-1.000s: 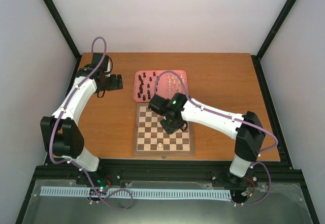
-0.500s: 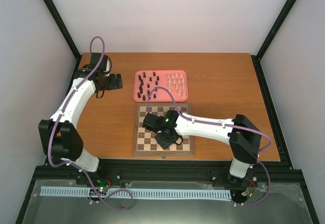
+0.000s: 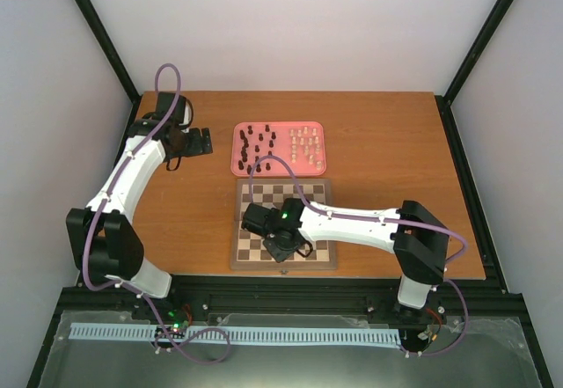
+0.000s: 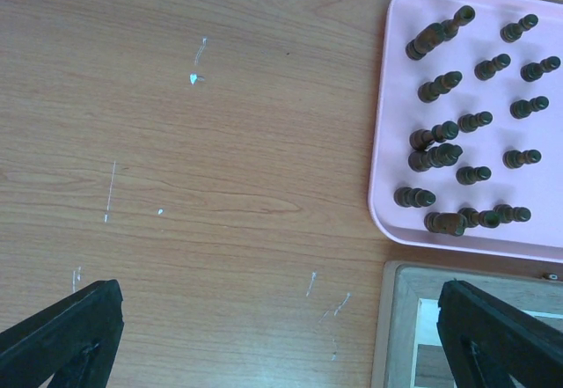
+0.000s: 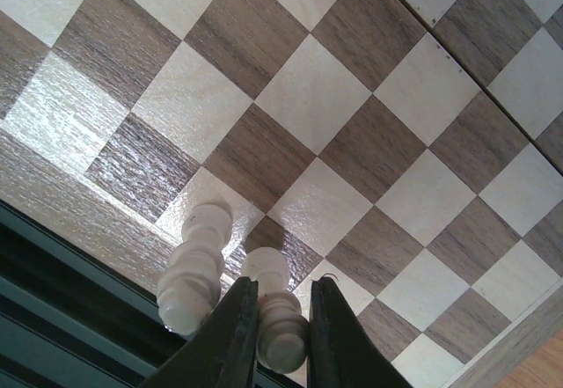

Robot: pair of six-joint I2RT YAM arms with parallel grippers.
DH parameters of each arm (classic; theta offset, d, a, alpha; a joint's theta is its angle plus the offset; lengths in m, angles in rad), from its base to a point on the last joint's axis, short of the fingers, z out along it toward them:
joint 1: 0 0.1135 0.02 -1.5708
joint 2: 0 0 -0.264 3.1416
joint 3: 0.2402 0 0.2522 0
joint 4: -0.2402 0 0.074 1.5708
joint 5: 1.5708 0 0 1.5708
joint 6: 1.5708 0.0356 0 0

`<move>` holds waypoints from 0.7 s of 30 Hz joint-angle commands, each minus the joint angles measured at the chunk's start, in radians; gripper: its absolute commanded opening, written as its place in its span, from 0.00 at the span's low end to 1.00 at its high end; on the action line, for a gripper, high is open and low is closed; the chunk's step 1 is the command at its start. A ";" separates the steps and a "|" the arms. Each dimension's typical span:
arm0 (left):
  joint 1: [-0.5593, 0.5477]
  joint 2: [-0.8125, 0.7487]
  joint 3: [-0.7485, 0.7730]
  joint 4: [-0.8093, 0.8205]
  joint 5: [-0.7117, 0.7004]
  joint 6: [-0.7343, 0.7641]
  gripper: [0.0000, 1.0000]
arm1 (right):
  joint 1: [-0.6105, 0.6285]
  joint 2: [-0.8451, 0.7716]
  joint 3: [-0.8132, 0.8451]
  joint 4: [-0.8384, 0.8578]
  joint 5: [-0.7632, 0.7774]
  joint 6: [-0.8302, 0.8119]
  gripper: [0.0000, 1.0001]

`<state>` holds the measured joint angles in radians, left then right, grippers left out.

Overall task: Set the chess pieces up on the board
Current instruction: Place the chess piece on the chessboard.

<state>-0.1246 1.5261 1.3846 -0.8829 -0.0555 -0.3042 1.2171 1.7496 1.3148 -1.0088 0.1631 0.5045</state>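
My right gripper (image 5: 283, 281) is shut on a cream-white chess piece (image 5: 274, 313), held upright between the two dark fingers over a dark square in the board's (image 5: 369, 150) near row. I cannot tell whether its base touches the square. A second cream piece (image 5: 195, 265) stands on the square just to its left. From above, the right gripper (image 3: 283, 245) sits low at the near edge of the board (image 3: 283, 181). My left gripper (image 4: 277, 291) is open over bare table, left of the pink tray (image 4: 380, 142), which holds several dark brown pieces (image 4: 466, 124).
The pink tray (image 3: 234, 150) lies just beyond the board, with dark pieces (image 3: 253, 146) on its left half and cream pieces (image 3: 305, 142) on its right. The left gripper (image 3: 204, 142) hovers at the tray's left. A black frame rail runs along the table's near edge.
The right arm has swung from the board's middle to its near row, carrying the cream piece. The left arm has barely moved.
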 commanded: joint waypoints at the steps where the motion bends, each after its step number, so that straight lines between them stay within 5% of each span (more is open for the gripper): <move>1: -0.003 -0.029 -0.006 0.016 0.009 -0.018 1.00 | 0.013 0.018 -0.015 0.019 0.035 0.026 0.04; 21: -0.003 -0.026 -0.013 0.021 0.004 -0.016 1.00 | 0.016 0.015 -0.043 0.034 0.011 0.014 0.08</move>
<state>-0.1246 1.5208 1.3697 -0.8757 -0.0555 -0.3107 1.2190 1.7565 1.2869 -0.9920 0.1715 0.5137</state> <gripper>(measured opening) 0.997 0.128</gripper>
